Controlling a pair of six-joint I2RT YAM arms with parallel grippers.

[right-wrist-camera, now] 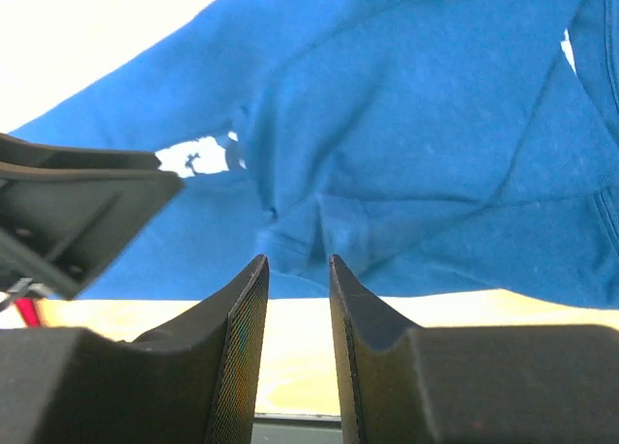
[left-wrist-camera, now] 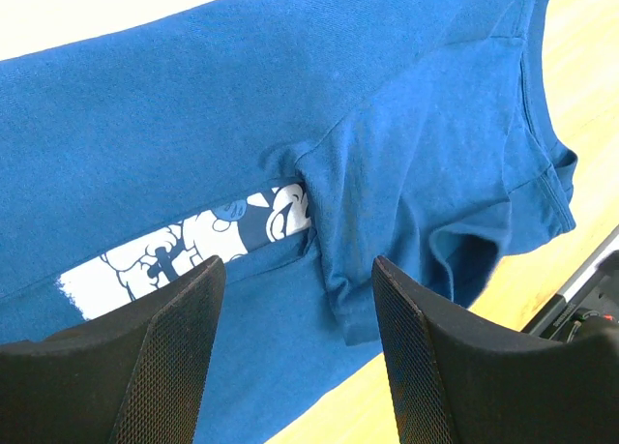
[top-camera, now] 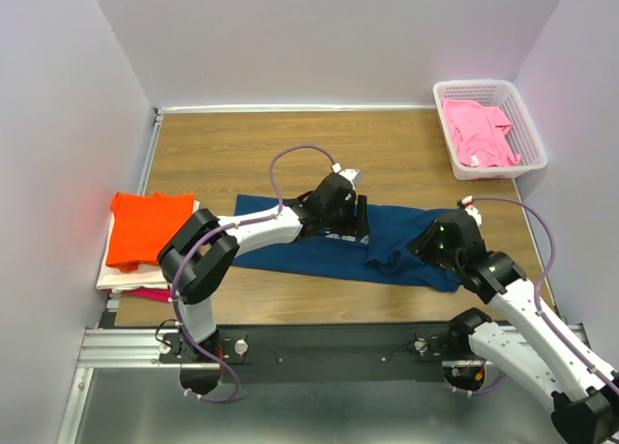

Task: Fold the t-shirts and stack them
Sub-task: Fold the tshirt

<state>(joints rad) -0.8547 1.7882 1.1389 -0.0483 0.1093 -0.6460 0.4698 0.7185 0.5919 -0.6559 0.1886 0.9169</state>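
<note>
Over the navy t-shirt [top-camera: 309, 255], left jaws gape wide, right jaws slightly parted, both empty.

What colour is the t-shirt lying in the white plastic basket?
Pink. The soft pink cloth t-shirt shows best in the top external view.

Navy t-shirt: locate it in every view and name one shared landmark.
Top external: navy t-shirt, spread across the centre.
Left wrist: the shirt fills most of the frame.
Right wrist: the shirt fills the upper half.
Shared landmark: its white print, visible in both wrist views.
</note>
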